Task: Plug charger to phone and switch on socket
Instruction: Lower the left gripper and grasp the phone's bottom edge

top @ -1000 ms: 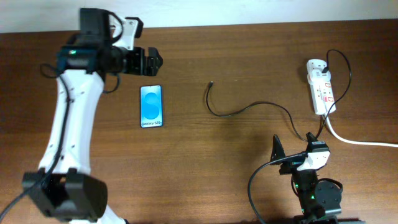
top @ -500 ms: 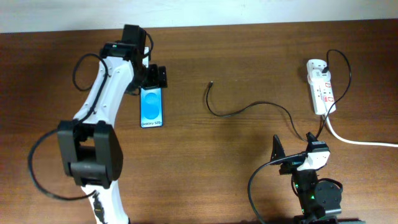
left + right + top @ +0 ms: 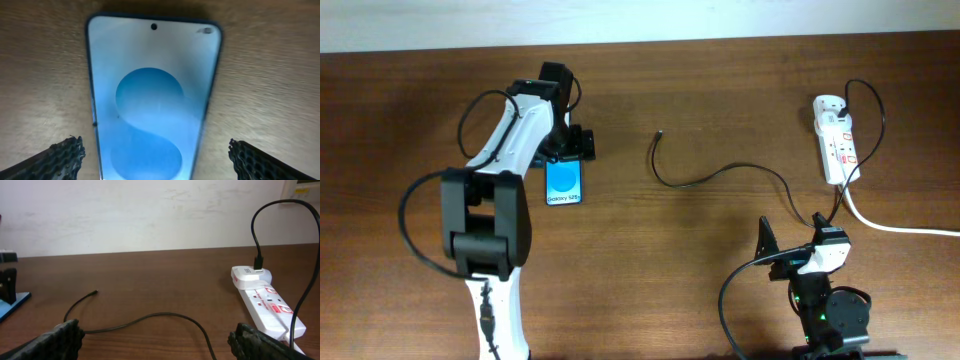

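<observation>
The phone lies flat on the table with its blue screen up; it fills the left wrist view. My left gripper is open, its fingers straddling the phone's top end, apart from its sides. The charger, a thin black cable, curls across mid-table with its free connector end pointing away; it also shows in the right wrist view. The socket is a white power strip at the far right, also in the right wrist view. My right gripper is open and empty near the front edge.
A thick white cord runs from the socket off the right edge. A white plug sits in the socket's far end. A pale wall stands behind the table.
My left arm has swung right and down from the far left; its gripper has come over the phone's top end. The right arm, cable and socket have not moved.
</observation>
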`<act>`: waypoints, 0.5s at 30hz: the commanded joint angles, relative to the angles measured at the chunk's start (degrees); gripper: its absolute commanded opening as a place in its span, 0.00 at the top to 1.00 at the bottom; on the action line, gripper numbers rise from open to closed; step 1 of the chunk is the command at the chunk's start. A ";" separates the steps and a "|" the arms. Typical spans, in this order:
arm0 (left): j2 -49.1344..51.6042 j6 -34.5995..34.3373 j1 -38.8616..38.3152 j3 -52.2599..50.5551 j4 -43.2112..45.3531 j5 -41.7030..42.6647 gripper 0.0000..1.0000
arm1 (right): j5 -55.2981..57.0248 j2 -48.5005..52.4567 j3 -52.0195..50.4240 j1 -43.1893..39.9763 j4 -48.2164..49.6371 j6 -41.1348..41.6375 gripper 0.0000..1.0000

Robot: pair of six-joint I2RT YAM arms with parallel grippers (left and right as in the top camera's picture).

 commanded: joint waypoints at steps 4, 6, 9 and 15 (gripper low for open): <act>3.28 3.67 -0.09 0.37 -0.22 -2.97 0.01 | -0.52 -0.48 -0.31 -0.46 -0.26 0.20 0.02; 3.28 3.67 -0.07 0.37 -0.22 -3.43 0.00 | -0.52 -0.48 -0.31 -0.46 -0.26 0.20 0.02; 3.32 3.67 -0.09 0.35 0.00 -3.39 0.01 | -0.52 -0.48 -0.31 -0.46 -0.26 0.20 0.02; 5.81 3.65 -0.24 0.35 0.33 -2.05 0.01 | -0.52 -0.48 -0.31 -0.46 -0.26 0.20 0.02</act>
